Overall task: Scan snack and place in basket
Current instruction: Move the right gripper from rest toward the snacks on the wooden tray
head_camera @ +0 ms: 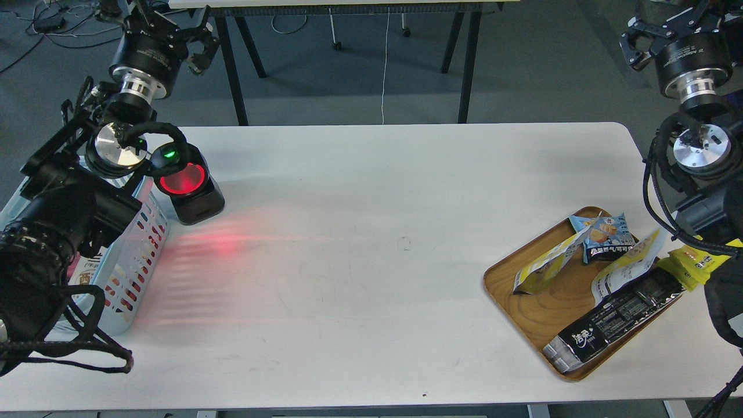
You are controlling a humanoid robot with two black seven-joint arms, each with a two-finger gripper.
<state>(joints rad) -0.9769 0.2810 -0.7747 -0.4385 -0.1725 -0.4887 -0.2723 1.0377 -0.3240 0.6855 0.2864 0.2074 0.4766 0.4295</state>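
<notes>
The snack [630, 264], a yellow and white pouch with grey print, lies in the brown wooden tray [525, 307] at the right, among other packets. The light blue slotted basket [136, 255] stands at the table's left edge, mostly hidden behind my left arm. My left gripper [174, 29] is raised above the far left corner, open and empty. My right gripper [662, 26] is raised beyond the far right corner, open and empty, well away from the snack.
A black scanner [188, 188] with a glowing red window stands beside the basket and throws red light on the white table [371, 232]. The tray also holds another yellow-white pouch [548, 264], a blue packet [606, 235] and a long black packet [615, 319].
</notes>
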